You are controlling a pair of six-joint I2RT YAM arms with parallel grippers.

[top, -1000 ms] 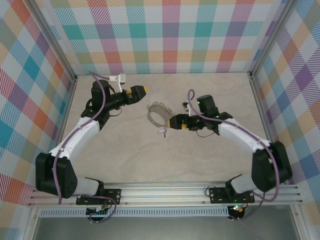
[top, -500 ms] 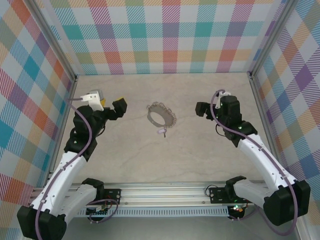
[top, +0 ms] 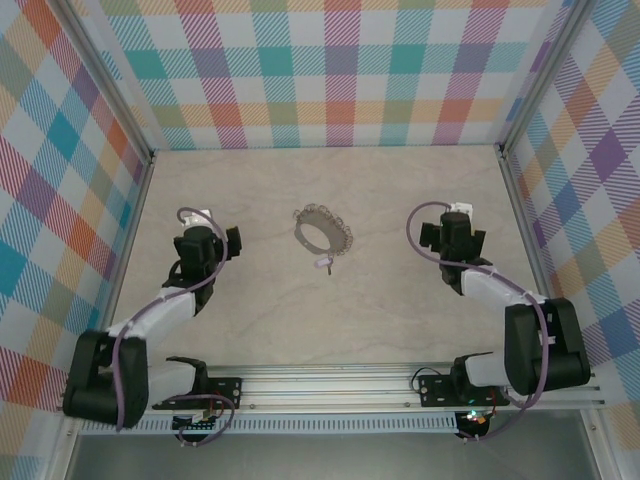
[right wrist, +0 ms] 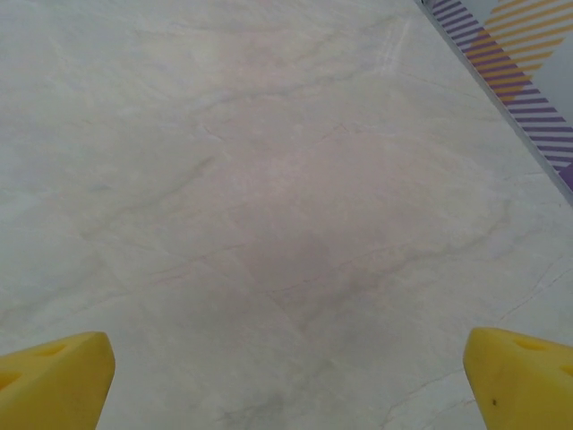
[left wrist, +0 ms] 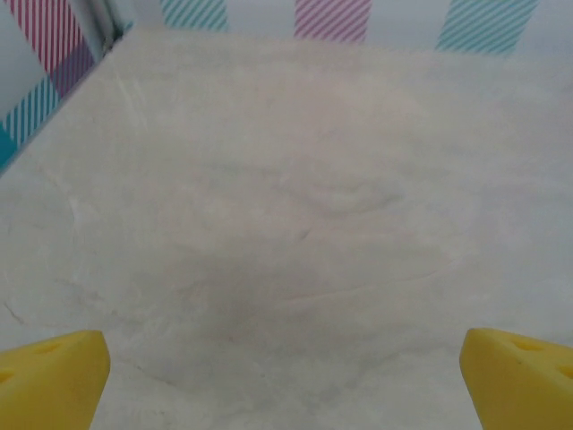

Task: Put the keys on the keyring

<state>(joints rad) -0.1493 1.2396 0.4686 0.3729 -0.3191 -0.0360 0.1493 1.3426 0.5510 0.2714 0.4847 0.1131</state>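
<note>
Lying mid-way across the worktop (top: 400,310), the thin, stiff keyring (top: 346,236) has the tiny, light, likely slippery keys (top: 322,264) just beside its near edge; best pinched by the pale tab. Left hand (left wrist: 285,381) and right hand (right wrist: 286,381) gape wide, empty.

The keyring (top: 343,238) looks like thin grey metal; the table (top: 260,300) is smooth, matt and marbled.

I get bright, even, diffuse light in the overhead view. The desk (top: 250,300) shows no glare, and only faint, soft-edged shadows lie beside the arms. Focus there is crisp to the corners. Both wrist views look softer and a little washed out, each with a dim shadow patch mid-desk and blurred yellow jaws at the bottom corners.
</note>
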